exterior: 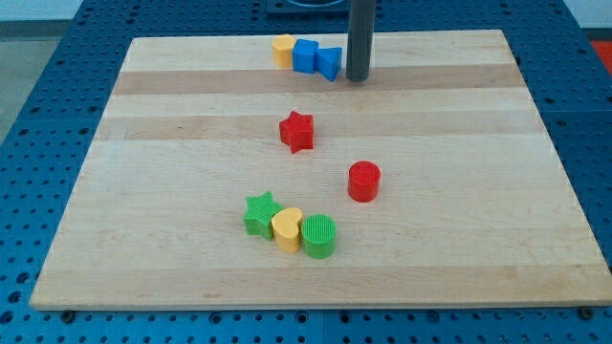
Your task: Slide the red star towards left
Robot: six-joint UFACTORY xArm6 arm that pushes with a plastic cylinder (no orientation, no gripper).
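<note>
Nearest the view's bottom, three blocks sat bunched and touching: a green star (260,212), a yellow heart (286,227) and a green cylinder (319,235), packed as though herded into one clump and, as I judged it, well clear of any path the job would need. A little farther up and to the view's right stood a red cylinder (363,181), alone, apart from everything. Beyond it, near the middle of the board (172,239), lay the red star (296,131), the piece to be slid left; bare wood lay on all sides of it, including the whole stretch to its left, so nothing looked likely to block a leftward push. At the far edge a second row sat touching: a yellow block (282,49), a blue cube (305,55) and a blue triangle (329,63). Just right of that triangle, close but whether touching I could not tell, the rod came down, my tip (357,78) resting at board level. It stood well apart from the red star, up and to the right of it. That side suited the job, I reckoned: the tip would need to drop toward the view's bottom until level with the star's right flank, then sweep left. There was no pincer to report; the arm ended in a plain rod, holding nothing.
</note>
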